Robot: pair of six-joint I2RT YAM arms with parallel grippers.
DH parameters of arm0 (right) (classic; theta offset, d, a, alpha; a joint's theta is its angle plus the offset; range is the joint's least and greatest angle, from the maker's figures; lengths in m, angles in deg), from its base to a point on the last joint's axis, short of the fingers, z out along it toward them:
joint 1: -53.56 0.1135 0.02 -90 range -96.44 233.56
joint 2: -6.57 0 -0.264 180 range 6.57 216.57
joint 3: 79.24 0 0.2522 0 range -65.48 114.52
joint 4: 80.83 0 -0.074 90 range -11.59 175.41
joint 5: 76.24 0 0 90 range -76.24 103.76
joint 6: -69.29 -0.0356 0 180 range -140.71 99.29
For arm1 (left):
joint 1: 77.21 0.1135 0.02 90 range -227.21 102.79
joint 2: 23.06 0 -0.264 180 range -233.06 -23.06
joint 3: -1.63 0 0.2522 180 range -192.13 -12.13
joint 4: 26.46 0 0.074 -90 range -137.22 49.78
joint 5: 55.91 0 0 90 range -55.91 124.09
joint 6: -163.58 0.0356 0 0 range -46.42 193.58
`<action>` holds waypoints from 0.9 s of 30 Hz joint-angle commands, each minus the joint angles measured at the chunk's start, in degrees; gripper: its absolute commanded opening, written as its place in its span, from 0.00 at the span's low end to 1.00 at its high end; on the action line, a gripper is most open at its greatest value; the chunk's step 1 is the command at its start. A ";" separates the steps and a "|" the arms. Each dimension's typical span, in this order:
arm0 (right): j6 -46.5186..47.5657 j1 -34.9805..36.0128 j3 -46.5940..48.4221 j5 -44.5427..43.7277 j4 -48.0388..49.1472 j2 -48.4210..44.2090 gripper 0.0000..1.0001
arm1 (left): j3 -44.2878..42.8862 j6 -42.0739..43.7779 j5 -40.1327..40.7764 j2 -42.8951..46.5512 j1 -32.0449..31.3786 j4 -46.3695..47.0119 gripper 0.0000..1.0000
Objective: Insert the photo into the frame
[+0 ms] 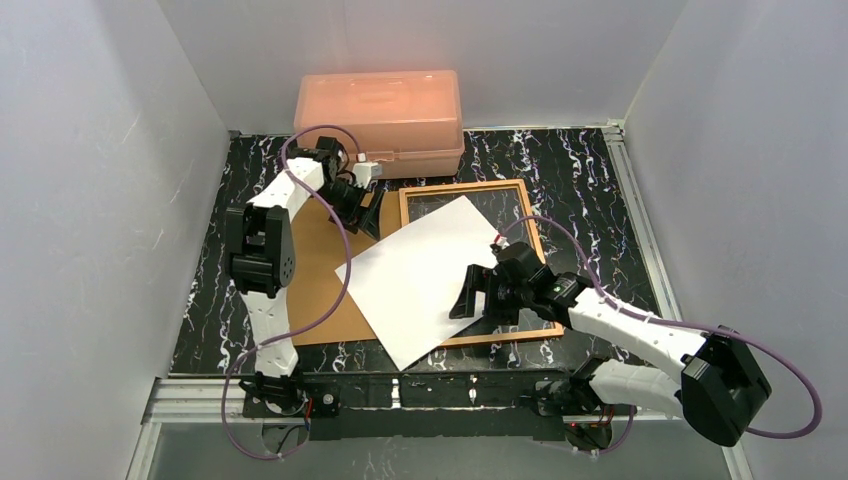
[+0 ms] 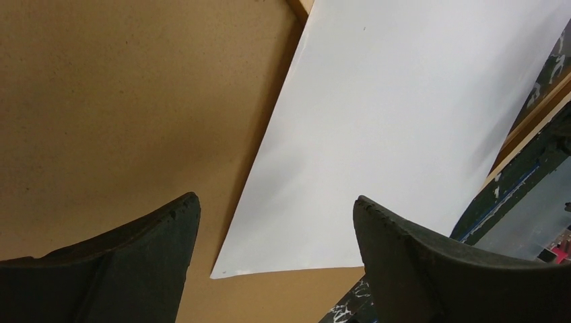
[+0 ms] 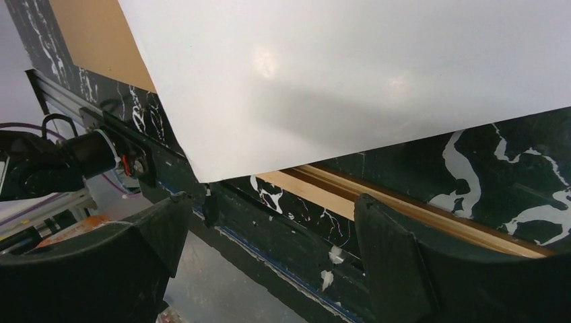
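Note:
The photo [image 1: 430,275] lies white back up, skewed, partly over the frame [image 1: 460,186] and partly over the brown backing board. The frame, with its thin orange-brown border, lies flat on the table. My left gripper [image 1: 362,212] is open and empty above the board, by the photo's far left edge. In the left wrist view [image 2: 276,222] the photo [image 2: 404,134] lies between and beyond the fingers. My right gripper [image 1: 478,295] is open and empty at the photo's near right edge. The right wrist view [image 3: 269,215] shows the photo [image 3: 337,81] raised above the frame's border [image 3: 404,202].
The brown backing board [image 1: 310,290] lies left of the frame, under the photo's left part; it also shows in the left wrist view [image 2: 121,101]. A pink translucent box [image 1: 380,120] stands at the back. The table's near edge rail [image 1: 400,385] runs just below the photo's near corner.

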 commanded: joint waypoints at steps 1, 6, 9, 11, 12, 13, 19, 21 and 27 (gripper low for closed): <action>-0.67 -0.60 -0.64 2.00 3.94 -3.22 0.97 | -3.88 1.54 -2.99 -1.55 -1.30 -0.46 0.83; -0.34 -1.79 -1.72 2.69 4.61 -4.68 0.97 | -9.22 2.81 -5.76 -6.68 -2.83 -3.64 0.83; 0.23 -2.46 -1.69 3.32 4.74 -4.69 0.97 | -11.59 2.50 -6.79 -9.15 -3.39 -3.77 0.82; 0.67 -2.94 -1.55 3.60 4.69 -4.64 0.97 | -13.70 2.48 -7.46 -10.82 -3.81 -4.59 0.82; 0.87 -3.06 -1.52 3.79 4.70 -4.54 0.97 | -14.68 2.62 -8.08 -11.63 -3.99 -5.05 0.82; 0.96 -3.23 -1.51 3.82 4.68 -4.53 0.97 | -15.55 2.72 -8.68 -12.25 -4.12 -5.26 0.82; 1.76 -4.48 -1.68 4.84 4.85 -4.46 0.97 | -19.67 4.06 -12.07 -16.08 -5.03 -7.62 0.79; 2.10 -4.95 -1.60 5.21 4.83 -4.34 0.97 | -20.72 5.16 -12.93 -17.20 -5.28 -8.86 0.78; 3.22 -6.16 -0.88 6.53 4.57 -3.73 0.97 | -22.11 8.27 -14.34 -19.48 -5.28 -11.75 0.73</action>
